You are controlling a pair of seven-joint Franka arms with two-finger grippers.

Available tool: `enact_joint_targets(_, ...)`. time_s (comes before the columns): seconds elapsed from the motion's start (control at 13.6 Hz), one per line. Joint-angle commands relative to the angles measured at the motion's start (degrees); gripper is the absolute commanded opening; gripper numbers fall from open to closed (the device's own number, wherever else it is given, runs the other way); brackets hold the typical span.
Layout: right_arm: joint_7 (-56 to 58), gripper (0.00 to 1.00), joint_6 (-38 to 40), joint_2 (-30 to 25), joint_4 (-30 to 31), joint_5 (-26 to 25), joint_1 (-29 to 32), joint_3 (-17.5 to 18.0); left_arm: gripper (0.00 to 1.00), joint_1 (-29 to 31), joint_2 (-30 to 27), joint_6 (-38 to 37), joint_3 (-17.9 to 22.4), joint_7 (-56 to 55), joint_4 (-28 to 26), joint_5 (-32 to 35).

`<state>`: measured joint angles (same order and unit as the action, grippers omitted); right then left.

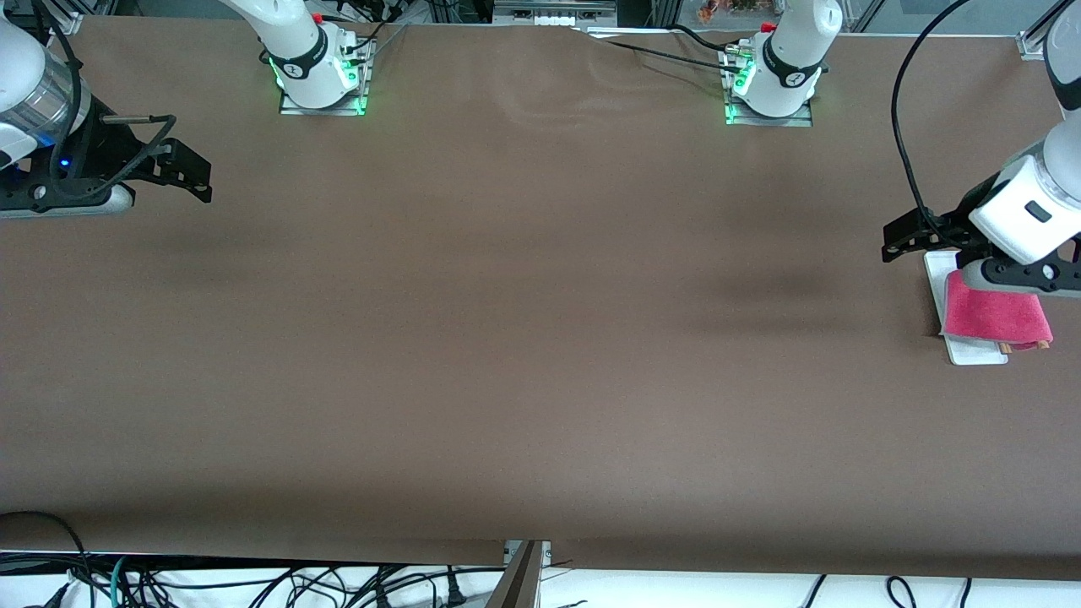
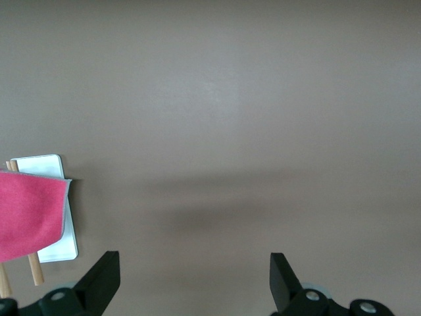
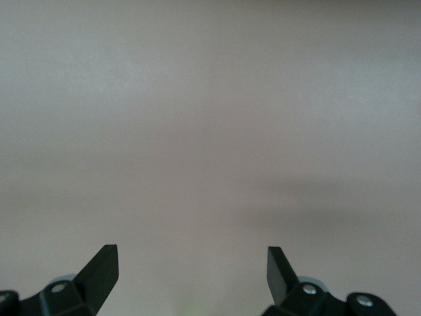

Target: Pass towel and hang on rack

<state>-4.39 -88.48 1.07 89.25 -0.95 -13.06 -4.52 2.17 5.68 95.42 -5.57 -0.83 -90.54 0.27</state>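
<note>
Towel (image 1: 996, 315) draped over the rack (image 1: 971, 350) at the left arm's end of the table; left gripper (image 1: 908, 241) empty and spread beside it, right gripper (image 1: 181, 173) waiting, also spread. Best withdrawal: straight up, clear of the cloth.

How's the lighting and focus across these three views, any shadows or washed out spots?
Front view: even light, soft dark shadow on the table beside the rack. Left wrist view: sharp towel, faint shadow band. Right wrist view: pale, washed-out, featureless.
</note>
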Motion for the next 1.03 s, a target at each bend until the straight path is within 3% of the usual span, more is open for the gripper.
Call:
enact_joint_targets(0.0, 0.26, 1.0, 0.5, -0.1, -0.22, -0.46, -0.03, 0.21, 1.0, -0.32, -7.69, 5.13, 0.21, -0.84, -11.4, 1.12)
enact_joint_targets(0.15, 0.26, 1.0, 0.32, -0.1, -0.22, -0.46, -0.03, 0.21, 1.0, 0.2, -9.01, 5.22, -0.76, -0.58, -13.6, 2.37)
enact_joint_targets(0.96, -0.44, 1.0, -0.12, 0.25, -0.22, -0.46, -1.17, 0.21, 1.0, 0.21, -8.75, 5.66, -0.76, -0.14, -13.35, 1.4)
